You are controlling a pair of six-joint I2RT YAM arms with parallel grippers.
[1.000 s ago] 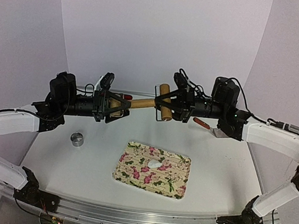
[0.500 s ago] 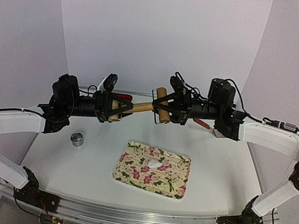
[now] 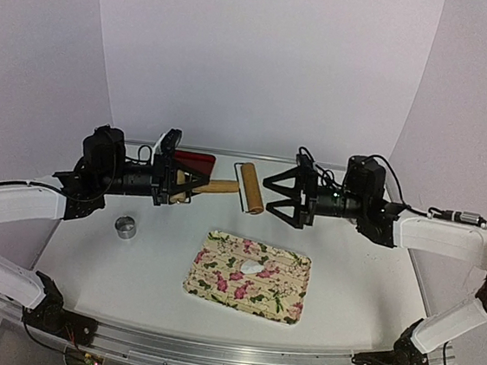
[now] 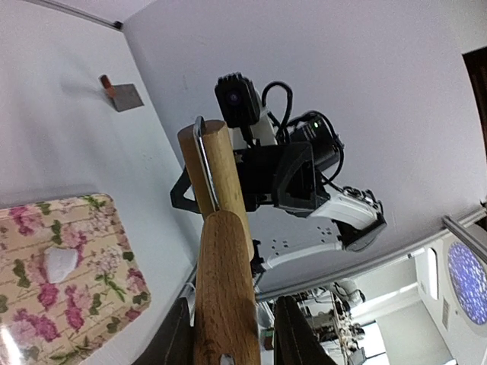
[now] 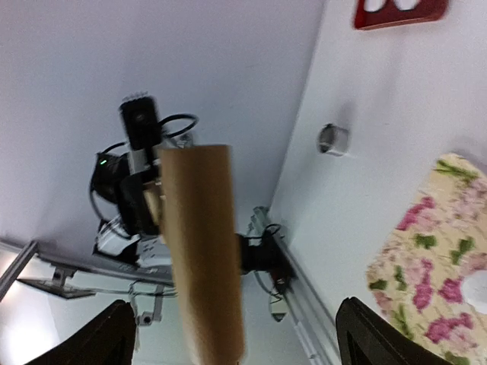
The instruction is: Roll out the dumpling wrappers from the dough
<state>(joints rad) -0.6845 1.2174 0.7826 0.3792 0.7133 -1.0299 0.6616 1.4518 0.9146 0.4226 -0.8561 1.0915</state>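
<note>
Now the right gripper has let go, jaws wide and empty; the left gripper alone clamps the handle of the wire-framed wooden roller. The small white dough lump lies unrolled.

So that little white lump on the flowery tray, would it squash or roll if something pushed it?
Probably it would squash: the dough lump looks uneven and pinched, not a firm shape. It is small against the floral tray, so likely light. It lies low and flattish, so I doubt it rolls; it might stick instead.
</note>
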